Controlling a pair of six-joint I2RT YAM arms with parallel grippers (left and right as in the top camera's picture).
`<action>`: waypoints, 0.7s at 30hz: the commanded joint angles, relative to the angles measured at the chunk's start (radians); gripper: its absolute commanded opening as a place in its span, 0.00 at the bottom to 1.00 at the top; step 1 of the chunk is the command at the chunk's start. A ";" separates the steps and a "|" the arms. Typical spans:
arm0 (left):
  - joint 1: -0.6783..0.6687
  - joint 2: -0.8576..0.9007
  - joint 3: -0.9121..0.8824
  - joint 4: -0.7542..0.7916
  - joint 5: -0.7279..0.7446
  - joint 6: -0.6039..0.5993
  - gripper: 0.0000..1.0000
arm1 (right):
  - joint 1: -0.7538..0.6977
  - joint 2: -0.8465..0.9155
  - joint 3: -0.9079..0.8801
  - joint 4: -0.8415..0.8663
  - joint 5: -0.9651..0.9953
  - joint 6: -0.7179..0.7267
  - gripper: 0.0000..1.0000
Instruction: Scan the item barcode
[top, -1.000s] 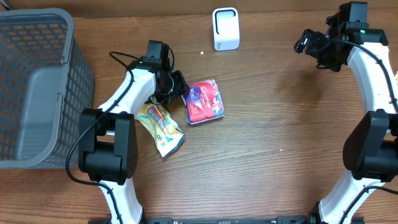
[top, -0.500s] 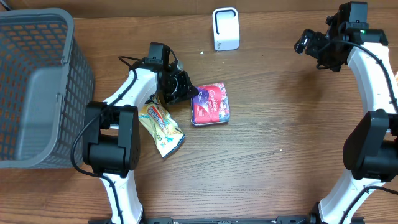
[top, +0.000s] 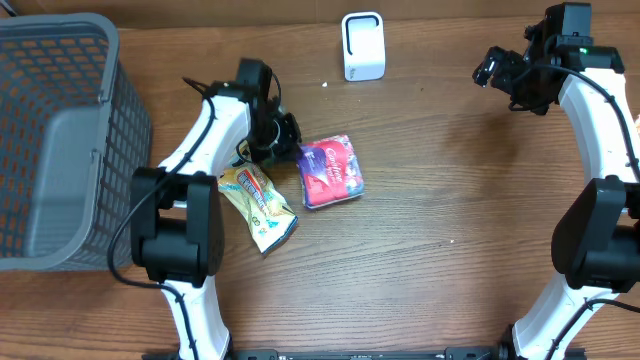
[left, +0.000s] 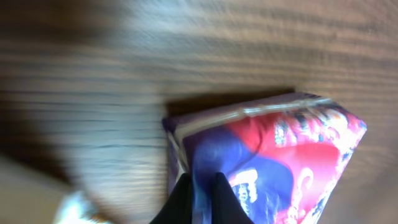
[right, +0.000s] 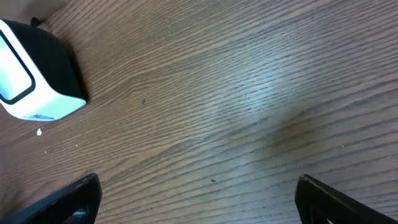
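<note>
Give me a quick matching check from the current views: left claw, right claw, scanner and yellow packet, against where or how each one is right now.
1. left claw
2. right claw
3. scanner
4. yellow packet

A. open, holding nothing
B. upright at the far edge
C. shut on the red-and-purple packet
D. lying flat beside the red-and-purple packet

Pairs: 1-C, 2-A, 3-B, 4-D.

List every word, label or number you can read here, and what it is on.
None can be read for certain.
Pink packet: white cursive brand word, too blurred in both views.
Yellow packet: print on a red band, too small.
Scanner: small grey mark on its base, right wrist view, blurred.
</note>
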 joint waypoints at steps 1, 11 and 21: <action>-0.034 -0.124 0.080 -0.042 -0.237 0.038 0.04 | 0.002 -0.002 -0.007 0.005 0.007 -0.001 1.00; -0.077 -0.163 0.078 -0.142 -0.396 -0.084 0.66 | 0.002 -0.002 -0.007 0.005 0.008 -0.001 1.00; -0.040 -0.163 0.053 -0.164 -0.373 -0.119 1.00 | 0.003 -0.002 -0.007 0.000 -0.209 0.000 1.00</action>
